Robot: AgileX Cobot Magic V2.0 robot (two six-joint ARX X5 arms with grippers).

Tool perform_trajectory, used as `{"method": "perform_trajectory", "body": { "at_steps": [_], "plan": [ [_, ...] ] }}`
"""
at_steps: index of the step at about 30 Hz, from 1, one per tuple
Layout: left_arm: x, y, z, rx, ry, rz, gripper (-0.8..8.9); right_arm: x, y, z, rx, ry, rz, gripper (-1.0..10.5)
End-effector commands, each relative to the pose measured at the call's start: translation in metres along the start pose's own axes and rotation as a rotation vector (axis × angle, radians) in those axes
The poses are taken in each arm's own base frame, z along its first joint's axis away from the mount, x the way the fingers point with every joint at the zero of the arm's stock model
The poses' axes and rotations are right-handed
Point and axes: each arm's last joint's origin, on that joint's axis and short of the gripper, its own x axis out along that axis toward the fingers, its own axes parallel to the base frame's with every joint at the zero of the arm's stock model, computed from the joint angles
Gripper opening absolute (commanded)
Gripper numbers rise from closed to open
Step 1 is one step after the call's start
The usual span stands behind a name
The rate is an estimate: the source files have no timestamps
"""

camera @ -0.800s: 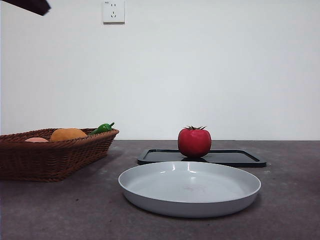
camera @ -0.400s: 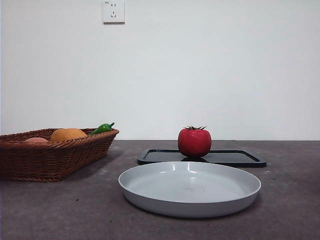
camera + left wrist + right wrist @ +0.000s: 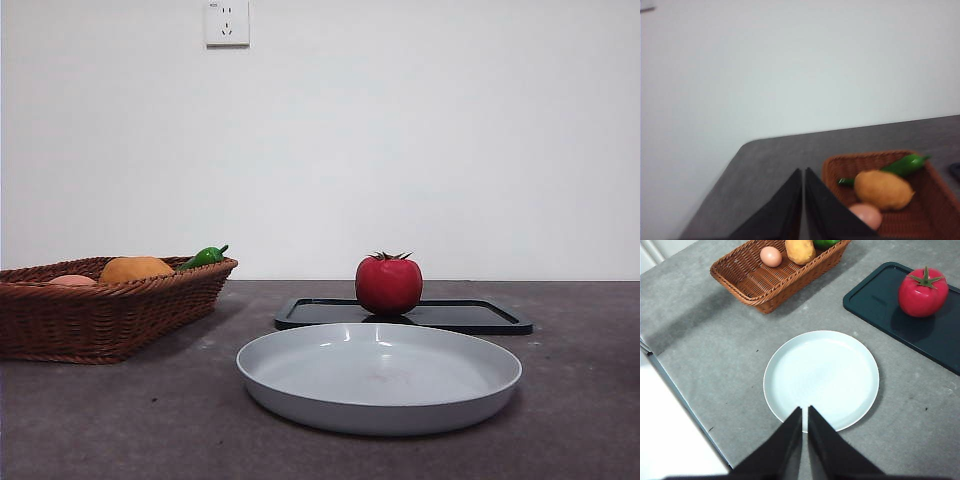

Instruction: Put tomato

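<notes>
Tomato unmoved on black tray; both claws clenched, corner arm tip gone.

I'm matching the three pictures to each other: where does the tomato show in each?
Front view: tomato right of centre, on the black tray behind the plate.
Left wrist view: not in it.
Right wrist view: upper right, on the tray.
Shared landmark: the basket, in all three.
</notes>
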Motion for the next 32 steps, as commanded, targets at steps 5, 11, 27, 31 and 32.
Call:
{"method": "perform_trajectory", "body": {
  "at_steps": [5, 11, 27, 31, 32],
  "plan": [
    [-0.003, -0.006, -0.047, -0.066, 0.046, 0.009, 0.08, 0.000, 0.001, 0.002, 0.004, -0.008, 0.006, 0.1],
    [-0.003, -0.010, -0.073, -0.089, 0.086, 0.005, 0.08, 0.000, 0.001, 0.002, 0.004, -0.008, 0.006, 0.1],
    [-0.006, -0.013, -0.095, -0.098, 0.268, -0.010, 0.08, 0.000, 0.001, 0.002, 0.004, -0.009, 0.006, 0.1],
    [-0.006, -0.013, -0.095, -0.098, 0.268, -0.010, 0.08, 0.000, 0.001, 0.002, 0.004, -0.009, 0.006, 0.1],
    [-0.006, -0.013, -0.095, -0.098, 0.268, -0.010, 0.08, 0.000, 0.001, 0.002, 0.004, -0.009, 0.006, 0.1]
  ]
}}
